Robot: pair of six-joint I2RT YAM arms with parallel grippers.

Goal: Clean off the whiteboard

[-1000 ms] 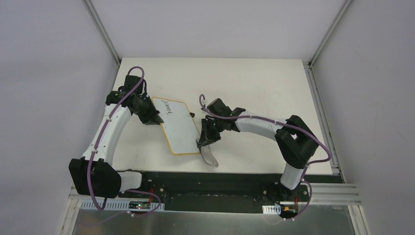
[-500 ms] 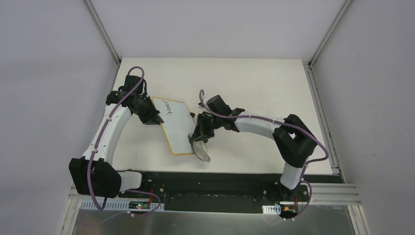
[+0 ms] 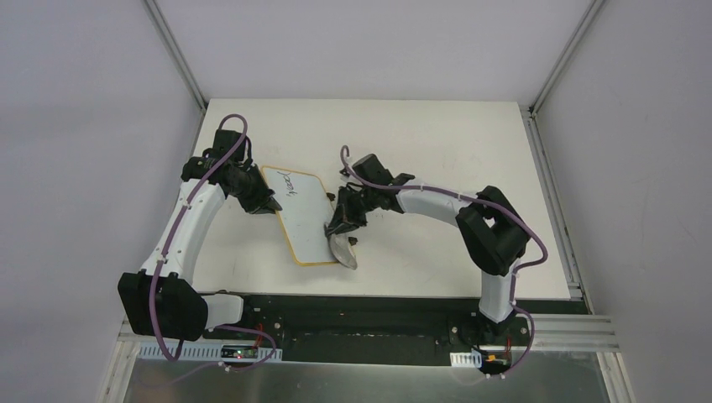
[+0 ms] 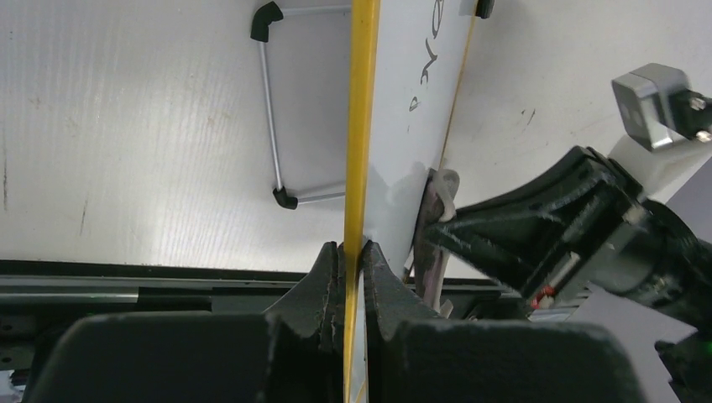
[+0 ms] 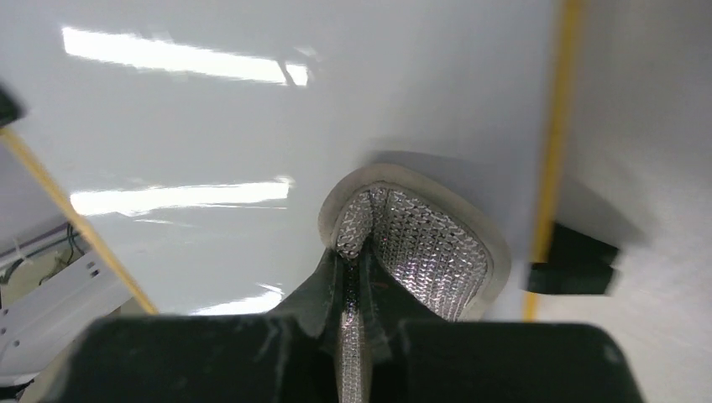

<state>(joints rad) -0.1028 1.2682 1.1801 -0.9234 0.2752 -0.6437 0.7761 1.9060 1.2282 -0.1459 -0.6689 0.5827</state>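
While the left gripper (image 4: 353, 252) stays clamped on the whiteboard (image 3: 304, 220) rim, the right gripper (image 5: 354, 264), pinching the grey pad (image 5: 424, 252), has slid left. The pad now touches the board.

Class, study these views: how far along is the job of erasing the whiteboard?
Done: the left tool is shut on the whiteboard by its rim, steadying it, and the board's near half looks blank. In hand: the right tool grips the pad and holds it against the board's near right part. Left: the black writing at the far end is not yet wiped.
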